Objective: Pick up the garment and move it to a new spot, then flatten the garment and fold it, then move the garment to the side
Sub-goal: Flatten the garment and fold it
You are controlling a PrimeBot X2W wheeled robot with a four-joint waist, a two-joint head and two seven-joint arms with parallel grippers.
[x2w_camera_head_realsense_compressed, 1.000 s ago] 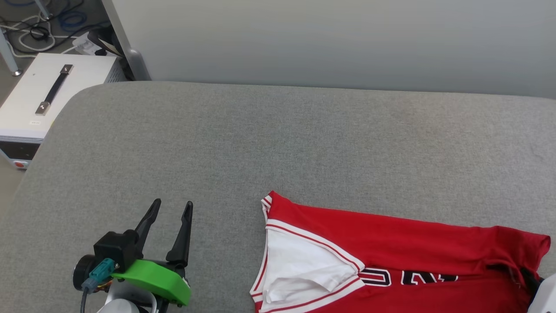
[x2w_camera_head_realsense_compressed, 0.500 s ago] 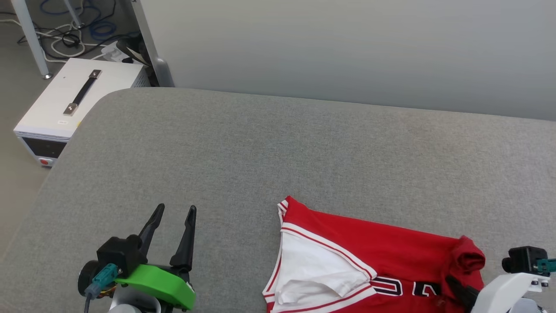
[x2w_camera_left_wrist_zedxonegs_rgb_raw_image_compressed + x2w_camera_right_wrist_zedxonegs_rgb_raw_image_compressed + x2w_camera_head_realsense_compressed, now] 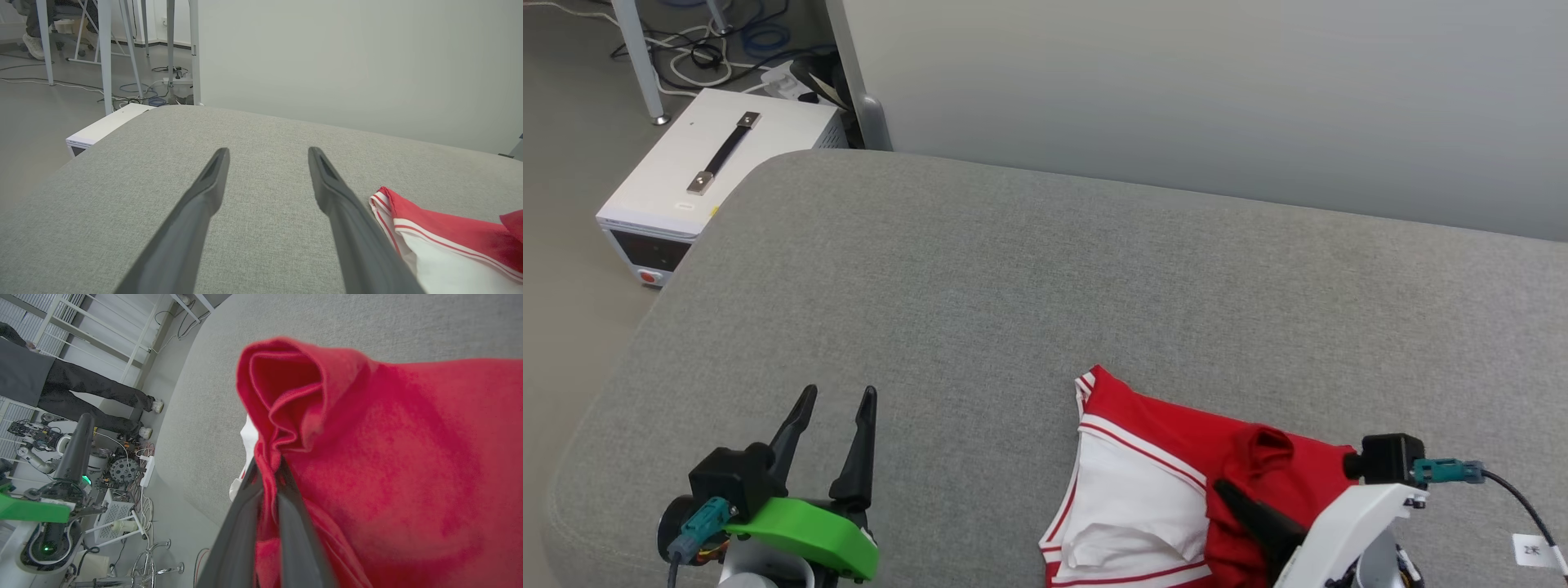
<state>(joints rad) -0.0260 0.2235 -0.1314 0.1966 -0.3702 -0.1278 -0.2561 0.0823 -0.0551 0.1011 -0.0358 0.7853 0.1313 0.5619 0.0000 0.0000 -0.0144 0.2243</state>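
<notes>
Moving the jersey (image 3: 1152,418); right gripper (image 3: 267,469) pinching its red fold.
Left gripper (image 3: 838,396) hanging spread, empty; next likely needing a clean lift.

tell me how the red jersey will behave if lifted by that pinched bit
Probably floppy: the red fabric jersey with a white area bunches into soft folds where the right end effector pinches it, so it would likely drape and sag. It looks thin and light, lying nearly flat on the grey padded surface. Dragged, it would likely wrinkle.
</notes>
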